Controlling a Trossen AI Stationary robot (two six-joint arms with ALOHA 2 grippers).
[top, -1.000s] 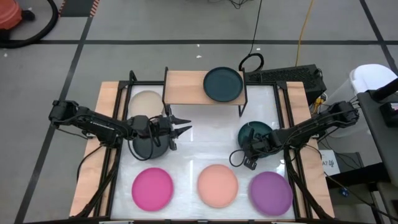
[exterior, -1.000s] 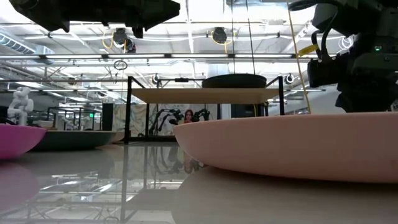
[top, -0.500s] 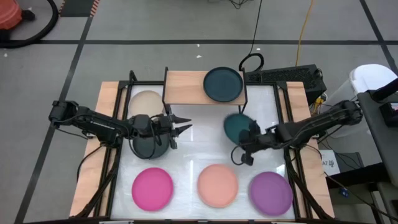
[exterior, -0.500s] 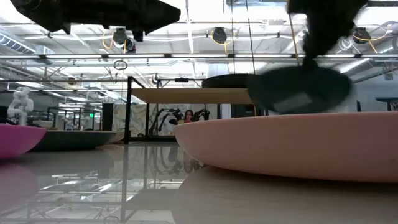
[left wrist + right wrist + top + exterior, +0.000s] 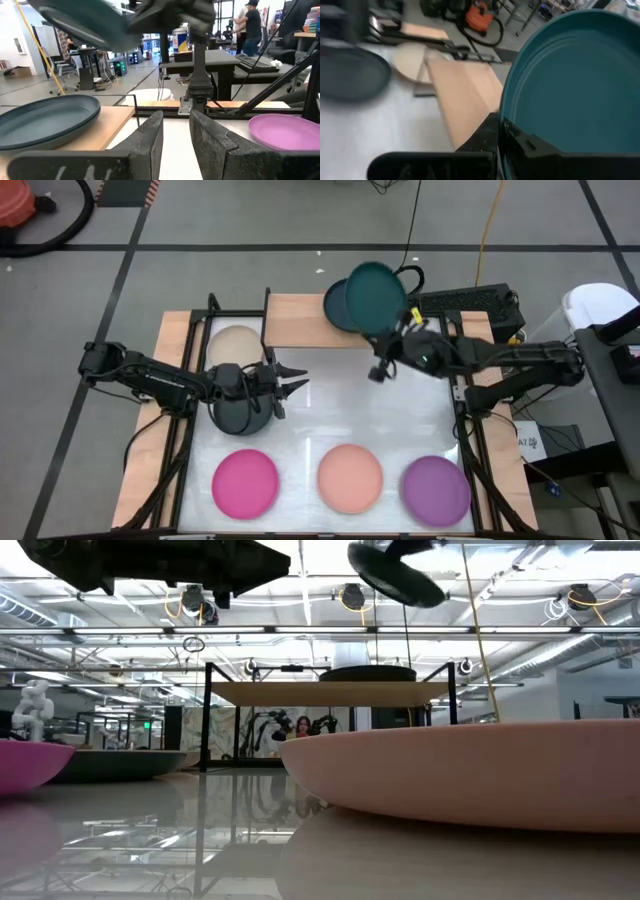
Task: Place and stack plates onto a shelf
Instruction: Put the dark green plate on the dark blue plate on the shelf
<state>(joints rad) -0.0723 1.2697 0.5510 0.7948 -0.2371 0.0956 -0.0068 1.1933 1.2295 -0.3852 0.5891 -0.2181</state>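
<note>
My right gripper (image 5: pixel 388 338) is shut on a dark teal plate (image 5: pixel 376 296) and holds it in the air over the right half of the wood shelf (image 5: pixel 300 322). A second dark teal plate (image 5: pixel 333 304) lies flat on the shelf, half hidden under the held one. My left gripper (image 5: pixel 296 380) is open and hovers above the table's left middle, beside a charcoal plate (image 5: pixel 238 416). A beige plate (image 5: pixel 234 343) lies on the table left of the shelf. Magenta (image 5: pixel 245 483), peach (image 5: pixel 350 477) and purple (image 5: pixel 436 489) plates lie along the near edge. My right gripper pinches the dark teal plate by its rim (image 5: pixel 506 107), on the side nearest the arm, one finger over the inner face and one under it. The fingers come slanting from the table's right and near side. The plate is lifted clear and tilted, high above the shelf (image 5: pixel 395 570).
The shelf's thin black legs (image 5: pixel 207 715) stand at the table's far middle. The shelf's left half (image 5: pixel 290 310) is bare wood. Black frame rails (image 5: pixel 185 430) run along both table sides. A black computer case lies beyond the far right corner.
My right gripper has raised the dark teal plate off the table's right middle. It has carried it up and toward the far edge, over the shelf. The plate has tipped from flat to tilted on the way.
</note>
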